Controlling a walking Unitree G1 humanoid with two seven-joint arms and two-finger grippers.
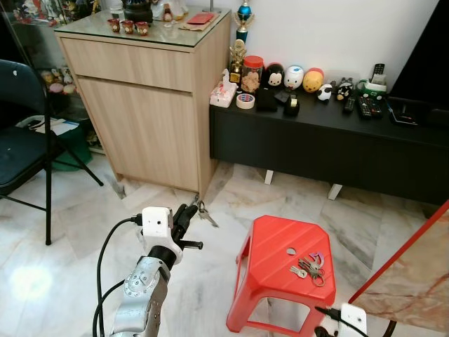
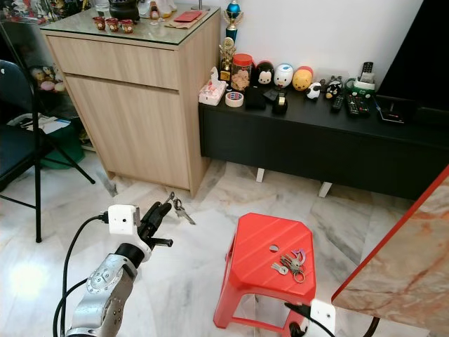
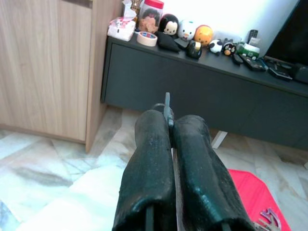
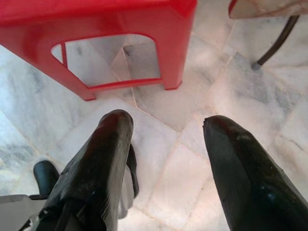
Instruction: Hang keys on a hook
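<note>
1. Two black fingers of the left gripper (image 1: 191,210) are pressed together on a small bunch of keys (image 1: 204,213), whose thin metal blades poke out past the fingertips and hang above the marble floor (image 1: 84,239).
2. One white camera block (image 1: 156,222) sits on that silver arm, with one black cable looping down from it.
3. One right gripper (image 4: 168,130) hangs low beside the stool, its two rubbery black fingers spread wide apart with nothing between them, pointing at the pale veined tiles.
4. One red plastic stool (image 1: 284,270) stands near the left arm, square-topped with rounded corners and a round hole in the seat; a second bunch of keys (image 1: 309,267) lies on it, metal with purple and pink fobs.
5. One tall cabinet (image 1: 147,105) of light wood grain with a glass top stands behind, carrying three small dark red cups (image 1: 128,27).
6. One long, low black console (image 1: 330,144) runs beside it, touching its side. On it I count five plush toys (image 1: 295,76), one roll of tape (image 1: 245,101), one red-lidded jar (image 1: 251,72), and several remotes (image 1: 365,105).
7. One black folding chair (image 1: 21,140) stands at the robot's left.
</note>
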